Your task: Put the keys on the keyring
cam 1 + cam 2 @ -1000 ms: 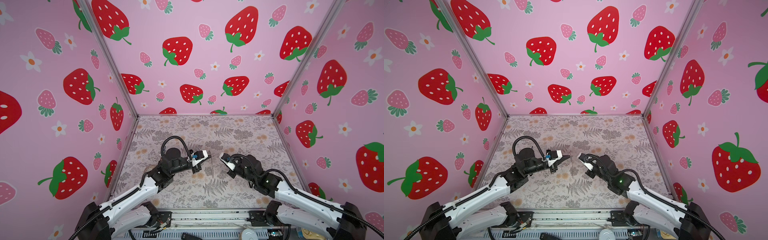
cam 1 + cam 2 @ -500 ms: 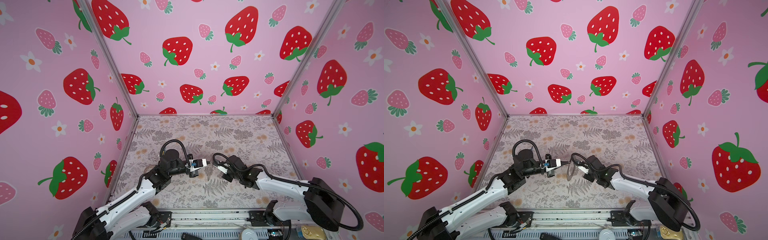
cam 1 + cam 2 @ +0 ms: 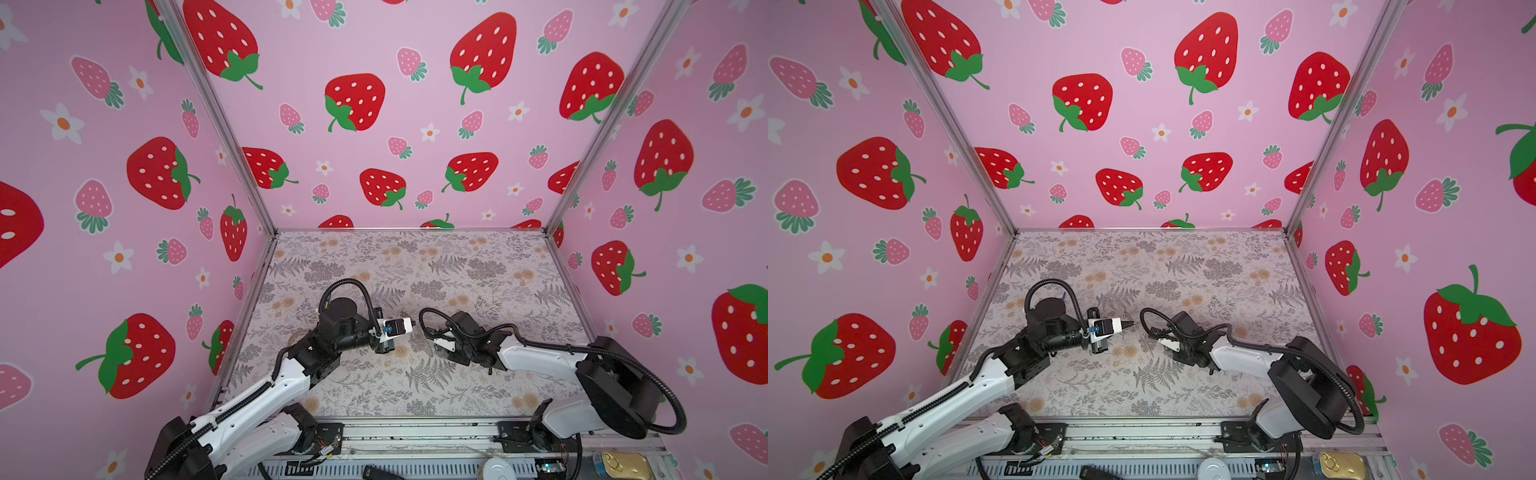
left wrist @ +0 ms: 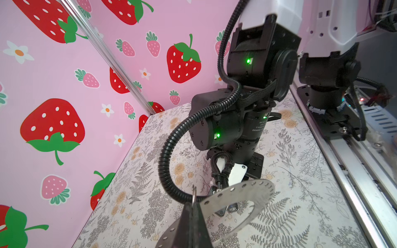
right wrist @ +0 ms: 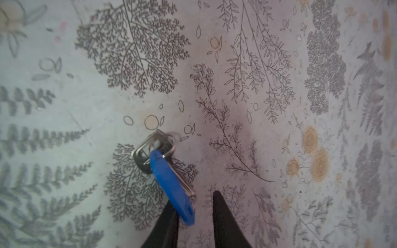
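Left gripper [image 4: 192, 211]: its dark fingers are pressed together on the rim of the keyring [image 4: 247, 193], pinching it.
Keyring: a flat grey ring with a wide hole and small holes along its edge. It is held off the table, tilted, and reaches out from the fingertips toward the right arm [image 4: 236, 128].
Wire loop [image 4: 194, 194]: a thin metal loop stands up just above the left fingertips, at the keyring's rim. What it hangs from cannot be made out.
Right gripper [image 5: 198, 206]: it points down at the table with its jaws a little apart and bare table between them, gripping nothing.
Keys [image 5: 169, 182]: a blue tag, a silver key [image 5: 148, 154] and a small split ring bunched together, low over or on the table; which cannot be told. The tag's end crosses the tip of one right finger, and the other finger [image 5: 223, 221] stands clear of it. The ring end is blurred.
Both grippers from above: the left gripper [image 3: 409, 323] [image 3: 1128, 323] and the right gripper [image 3: 436, 338] [image 3: 1163, 341] face each other near the middle of the table, close but apart. The keyring is hard to make out in both top views.
Table [image 3: 415, 266]: covered in a pale fern and flower print.
Walls [image 3: 374, 124]: pink with red strawberries on three sides.
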Controlling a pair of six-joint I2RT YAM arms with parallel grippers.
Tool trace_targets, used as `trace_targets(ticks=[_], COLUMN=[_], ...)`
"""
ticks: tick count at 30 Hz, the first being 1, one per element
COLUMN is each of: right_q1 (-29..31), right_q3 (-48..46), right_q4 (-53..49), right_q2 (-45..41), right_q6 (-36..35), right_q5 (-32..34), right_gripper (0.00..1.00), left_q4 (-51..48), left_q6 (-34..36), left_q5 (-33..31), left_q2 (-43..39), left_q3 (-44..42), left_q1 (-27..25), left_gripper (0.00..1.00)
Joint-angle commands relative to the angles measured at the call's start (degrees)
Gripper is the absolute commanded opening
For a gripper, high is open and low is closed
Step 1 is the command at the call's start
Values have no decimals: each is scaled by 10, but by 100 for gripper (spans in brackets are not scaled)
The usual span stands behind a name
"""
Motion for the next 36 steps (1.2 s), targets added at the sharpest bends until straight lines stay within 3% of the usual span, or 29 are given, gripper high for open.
trace_targets(ticks=[1,8,13,17,20,27,36], right_q1=[-14,-25,-26,-32,-39,-40,-40], right_q3=[11,53,82,116,152,154,139], right_q4=[-38,-60,-58,-70,-100,-114,-125], right_q2=[-17,-45,-7,40,73,83,85], right_q6=[-14,58,122,159,200,297,331], right_q5=[9,-135,-183,-162,-185,-197,-184], right_gripper=[39,39,38,36,35,32,31], left_q4=[4,12,15,16,17,22,29], left_q6=[11,2,-1,-3,-6,-14,-22], left_q5=[-2,2,4,6,10,18,26], left_q2=[-7,-7,-9,-9,-8,-4,3], left_q3=[10,10,9,10,10,12,12], left_q1=[14,34,42,44,44,45,45], left_gripper=[0,0,0,0,0,0,0])
